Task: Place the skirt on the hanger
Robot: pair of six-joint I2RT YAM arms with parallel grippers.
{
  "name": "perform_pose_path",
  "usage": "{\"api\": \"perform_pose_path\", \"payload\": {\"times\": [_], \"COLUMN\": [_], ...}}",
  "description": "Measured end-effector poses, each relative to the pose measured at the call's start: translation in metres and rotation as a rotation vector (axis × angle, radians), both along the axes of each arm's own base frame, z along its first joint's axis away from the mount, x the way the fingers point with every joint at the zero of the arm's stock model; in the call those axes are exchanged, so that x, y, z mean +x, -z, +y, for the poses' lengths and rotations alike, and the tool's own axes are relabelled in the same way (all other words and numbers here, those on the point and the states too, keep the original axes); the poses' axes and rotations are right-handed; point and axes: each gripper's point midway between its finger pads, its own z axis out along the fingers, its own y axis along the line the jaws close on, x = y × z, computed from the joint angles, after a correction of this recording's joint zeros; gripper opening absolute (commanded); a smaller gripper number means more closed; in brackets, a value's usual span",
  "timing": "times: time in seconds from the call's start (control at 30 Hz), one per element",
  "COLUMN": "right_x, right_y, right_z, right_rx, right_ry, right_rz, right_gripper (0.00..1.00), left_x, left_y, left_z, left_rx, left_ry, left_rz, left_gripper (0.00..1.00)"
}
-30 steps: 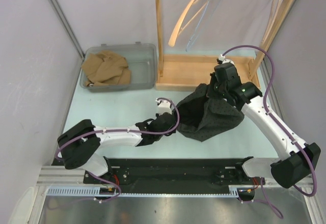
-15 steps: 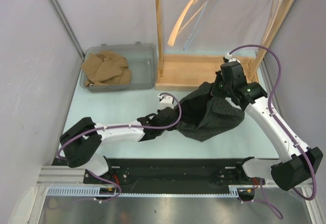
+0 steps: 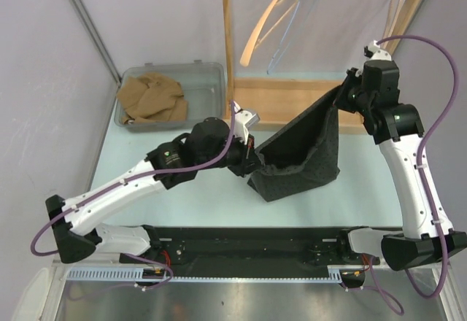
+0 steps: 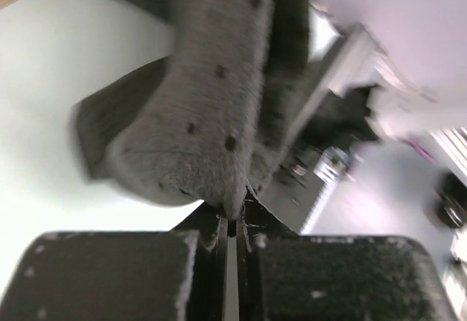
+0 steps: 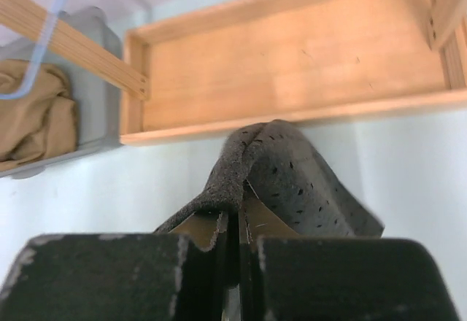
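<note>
— What stands around it?
— On the counter, a wooden rack lines the far edge, its hanger cut off at the top. A grey bin of tan cloth sits far left.
— And the skirt?
— It hangs mid-counter before the rack, with the left claw and right claw each clamped on its upper edge.

The skirt, centre frame, is charcoal with small dark dots. Upper left, a tan cloth in a grey bin. The rack is pale wood, the table mint, the cables purple.
</note>
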Motion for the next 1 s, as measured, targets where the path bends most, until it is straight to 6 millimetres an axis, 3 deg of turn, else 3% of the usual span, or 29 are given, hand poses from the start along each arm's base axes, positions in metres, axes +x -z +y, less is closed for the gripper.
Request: {"api": "perform_pose_path", "payload": {"times": [0.1,0.2,0.4,0.67,0.9,1.0], "right_x": [0.001,0.004,0.007,-0.005,-0.013,-0.009], "right_y": [-0.019,-0.030,-0.051,-0.093,-0.144,-0.164], "right_z": [0.004,0.007,0.002,-0.011,-0.027,-0.029], "right_rx": [-0.001,-0.010,-0.039,-0.068,-0.100,-0.098], "right_ry": [-0.033,-0.057,-0.062,-0.032,0.022,0.039], "right_rz": [-0.037,-0.053,-0.081,-0.165,-0.286,-0.341], "right_gripper": [0.00,0.00,0.00,0.00,0.00,0.00], "left_x": [-0.019,-0.035,-0.059,-0.070,-0.089,-0.091], "left_y": [-0.014,-0.016,-0.018,-0.028,-0.066,-0.092], "left_z": [-0.002,-0.012,-0.049,-0.072,-0.113,-0.138], "left_rx": [-0.047,-0.072,-0.058,-0.084,-0.173,-0.220], "left_ry": [0.107,0.209,0.386,0.441,0.575,0.636], "left_rz": [-0.001,0.017,0.055,0.051,0.022,0.011], "left_gripper": [0.00,0.00,0.00,0.00,0.00,0.00]}}
